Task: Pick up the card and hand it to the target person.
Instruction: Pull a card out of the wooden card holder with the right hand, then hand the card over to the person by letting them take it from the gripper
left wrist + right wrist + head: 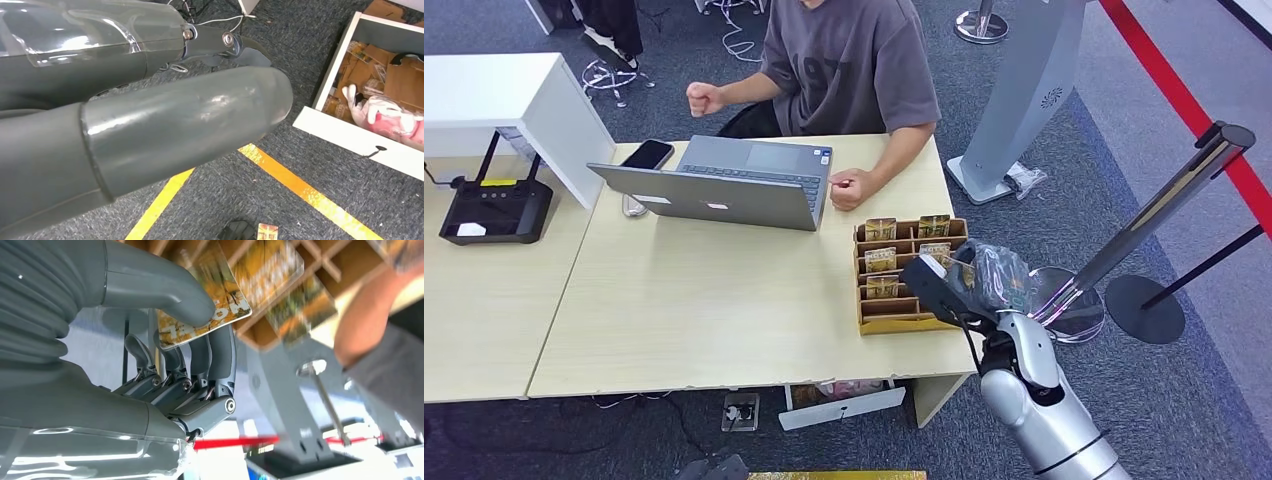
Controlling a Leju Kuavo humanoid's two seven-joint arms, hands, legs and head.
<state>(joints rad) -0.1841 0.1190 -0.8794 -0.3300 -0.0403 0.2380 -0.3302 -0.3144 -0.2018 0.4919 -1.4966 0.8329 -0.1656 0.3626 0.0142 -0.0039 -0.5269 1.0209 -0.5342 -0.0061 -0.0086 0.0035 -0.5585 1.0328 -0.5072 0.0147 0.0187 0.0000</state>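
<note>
From the head view, the right hand (954, 285) hovered over the wooden card rack (874, 322) at the table's (704, 320) right edge. The person (849, 60) sat at the far edge, so the handover reach risked a slip.

The left wrist view showed the left hand (150, 125) above carpet; its grasp could not be told.

In the right wrist view, thumb and fingers (210, 355) pinched the card (210, 315) shallowly; it could twist free.

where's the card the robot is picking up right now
The card is pinched between the right hand's thumb and fingers, just off the wooden card rack at the table's right end, near the seated person's forearm.
</note>
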